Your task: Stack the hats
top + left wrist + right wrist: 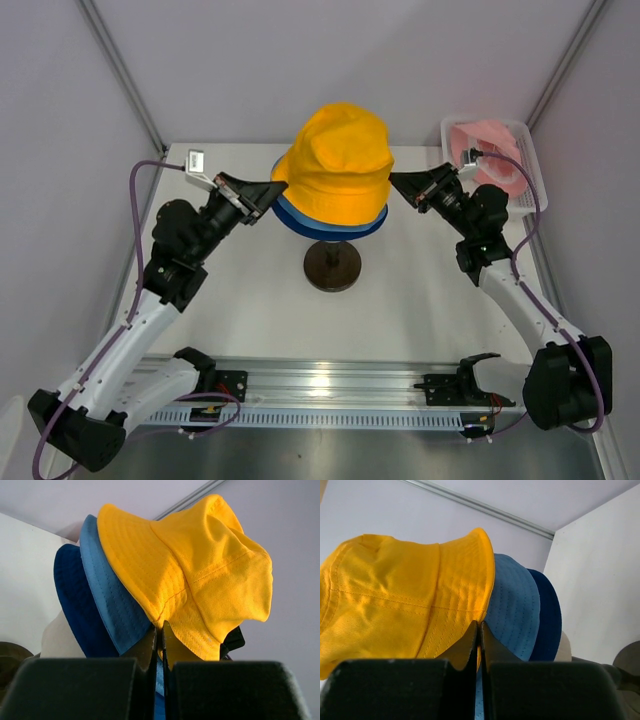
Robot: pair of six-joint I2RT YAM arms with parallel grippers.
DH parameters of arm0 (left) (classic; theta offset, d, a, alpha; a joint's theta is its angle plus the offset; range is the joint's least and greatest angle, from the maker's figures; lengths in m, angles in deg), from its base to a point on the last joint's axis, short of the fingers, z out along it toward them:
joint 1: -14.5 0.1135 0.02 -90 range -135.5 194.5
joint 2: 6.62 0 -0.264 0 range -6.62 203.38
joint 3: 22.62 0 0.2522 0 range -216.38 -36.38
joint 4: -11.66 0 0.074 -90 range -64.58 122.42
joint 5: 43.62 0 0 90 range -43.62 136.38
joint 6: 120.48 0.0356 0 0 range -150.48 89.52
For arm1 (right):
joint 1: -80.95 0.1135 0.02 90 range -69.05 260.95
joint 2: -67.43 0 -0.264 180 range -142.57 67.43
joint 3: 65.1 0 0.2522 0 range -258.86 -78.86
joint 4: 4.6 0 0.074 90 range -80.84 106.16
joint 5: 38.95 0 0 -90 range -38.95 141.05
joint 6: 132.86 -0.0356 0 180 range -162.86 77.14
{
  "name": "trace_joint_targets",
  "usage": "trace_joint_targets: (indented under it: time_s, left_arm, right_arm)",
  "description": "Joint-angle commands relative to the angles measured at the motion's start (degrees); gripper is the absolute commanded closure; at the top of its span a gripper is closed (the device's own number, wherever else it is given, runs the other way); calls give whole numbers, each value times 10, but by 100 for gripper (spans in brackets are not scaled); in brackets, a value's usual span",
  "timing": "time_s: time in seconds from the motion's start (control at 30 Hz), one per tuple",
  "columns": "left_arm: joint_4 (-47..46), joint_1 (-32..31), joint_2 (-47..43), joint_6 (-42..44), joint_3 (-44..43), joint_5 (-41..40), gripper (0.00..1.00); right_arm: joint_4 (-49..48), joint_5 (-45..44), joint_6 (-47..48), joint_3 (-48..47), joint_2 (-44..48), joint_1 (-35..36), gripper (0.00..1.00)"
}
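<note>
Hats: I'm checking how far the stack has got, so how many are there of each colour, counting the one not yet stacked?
Yellow-orange hat, top of the stack: 1
Light blue hat, under it: 1
Dark blue hat, lowest: 1
Pink hat, in the white basket: 1
Total: 4 hats

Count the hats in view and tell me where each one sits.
4. The yellow hat tops the stack on the mannequin head, the light blue hat under it, the dark blue hat lowest. The pink hat lies in the basket. Others may be hidden.
</note>
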Motion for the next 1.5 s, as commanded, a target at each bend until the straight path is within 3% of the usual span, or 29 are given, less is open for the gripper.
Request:
trace_joint_targets:
  time_s: [0.0,0.4,0.7,0.77,0.87,0.97,1.03,1.23,1.47]
  left_arm:
    - [84,3,-4,37,23,-33,99]
    - [119,-7,-37,95,21,12,96]
    - [143,-42,-79,127,27,-1,92]
    - [146,-44,-86,137,31,-6,87]
    - [182,-44,-102,171,8,-43,67]
    - [234,-43,-109,197,-56,-148,37]
    - [234,-22,-105,207,-105,-159,35]
    - [177,37,-71,192,-140,-123,31]
    - [93,91,41,81,-126,-9,32]
  right_arm:
    - [92,-18,76,6,7,1,100]
    - [211,-16,179,-55,1,-1,100]
    - [198,38,202,-209,-135,-6,100]
    - [204,46,207,-238,-160,-3,100]
    - [206,67,218,-289,-199,-3,100]
    - [205,123,239,-347,-235,-1,100]
    - [218,140,264,-391,-259,2,100]
    - [223,197,298,-480,-321,7,96]
    - [225,266,285,-578,-408,8,97]
